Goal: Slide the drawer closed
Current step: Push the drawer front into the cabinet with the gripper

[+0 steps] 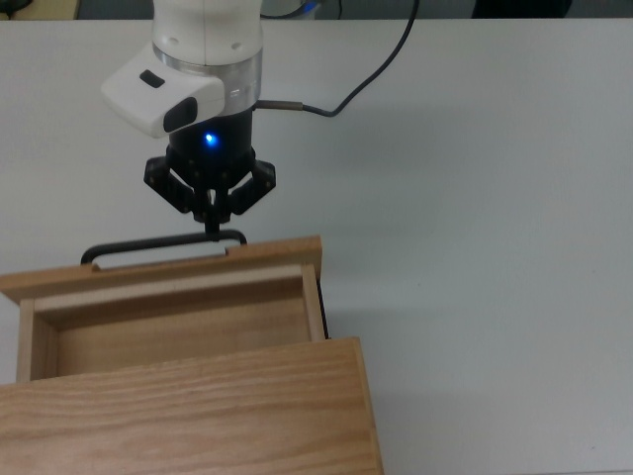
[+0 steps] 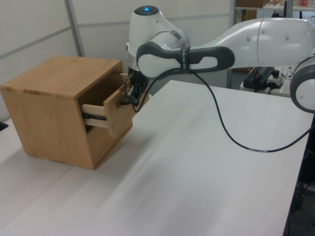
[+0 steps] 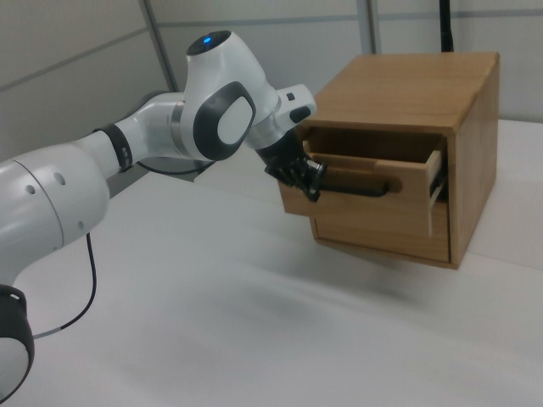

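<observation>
A white table point(image 1: 475, 198) carries a wooden cabinet point(image 2: 54, 105), which sits at the bottom left of the top view and at the left view's left. The drawer point(image 1: 168, 312) sticks partway out of the cabinet's front, with only a shallow strip of its inside showing beyond the cabinet top in the top view. In the right view its front panel point(image 3: 373, 174) stands a short way proud of the cabinet, and a pale rail shows at the side.

The drawer looks like a rigid pine box running on metal side rails, so it should roll in stiffly and straight with little effort, light because it appears to hold nothing. It is not fragile or slippery. The best place to act on it is probably the middle of the front panel or of the black bar handle point(image 1: 163, 247), so that the push goes square along the rails and the box does not twist or jam. A push off to one end could rack it.

The hand point(image 1: 211, 223) comes in from the table side with a blue light glowing on its body. Its tip meets the bar handle towards the top view's right end of the bar. The fingers look drawn together into one narrow point pressing against the bar, not wrapped around it, and they grip nothing.
</observation>
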Available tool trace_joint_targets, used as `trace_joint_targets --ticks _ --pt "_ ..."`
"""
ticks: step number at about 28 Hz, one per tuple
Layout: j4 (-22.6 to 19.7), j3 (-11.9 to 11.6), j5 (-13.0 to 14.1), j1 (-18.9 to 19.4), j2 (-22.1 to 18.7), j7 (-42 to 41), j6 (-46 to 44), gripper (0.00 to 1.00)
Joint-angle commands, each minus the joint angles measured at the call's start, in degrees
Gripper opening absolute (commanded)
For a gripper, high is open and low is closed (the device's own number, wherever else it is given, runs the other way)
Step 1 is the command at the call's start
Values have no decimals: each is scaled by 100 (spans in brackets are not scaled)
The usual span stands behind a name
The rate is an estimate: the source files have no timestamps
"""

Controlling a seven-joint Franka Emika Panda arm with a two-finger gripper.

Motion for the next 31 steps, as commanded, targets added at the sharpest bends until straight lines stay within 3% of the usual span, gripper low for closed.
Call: trace_joint_targets --ticks 1,18,27,31 --pt "-180 -17 -49 103 58 141 1015 0" --pt "-206 -8 -93 103 955 88 4109 0" --pt "-198 0 -66 103 867 106 4084 0" --pt "-154 9 -66 103 666 97 3166 0"
